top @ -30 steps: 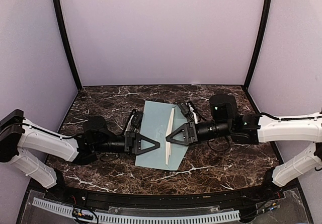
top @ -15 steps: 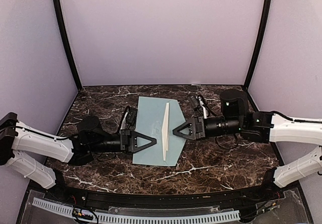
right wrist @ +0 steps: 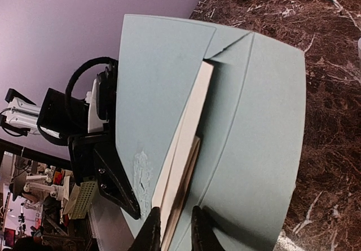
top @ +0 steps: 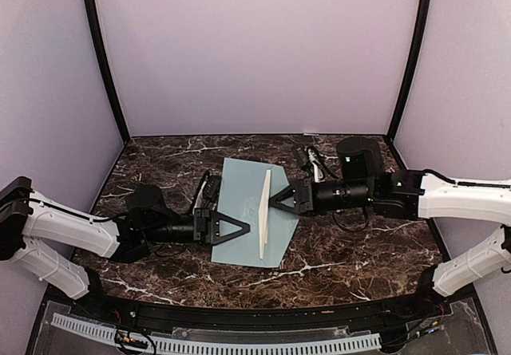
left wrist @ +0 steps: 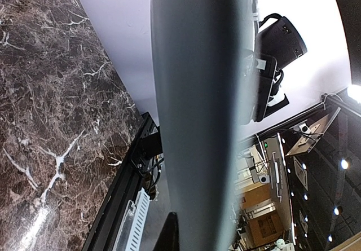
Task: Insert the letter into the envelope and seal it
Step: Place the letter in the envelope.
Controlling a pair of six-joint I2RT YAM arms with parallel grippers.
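Nearest me, the left gripper is clamped shut on the left side of the envelope. The envelope seems to lift off the marble table and bow. It is light and floppy, so it probably wants holding close to its mouth. The folded letter stands on edge, partly tucked between the envelope's layers. It looks stiffer along its folds, so the exposed end seems the best place to push. Just beyond, the right gripper straddles that end with its jaws slightly apart; I cannot tell whether they pinch it.
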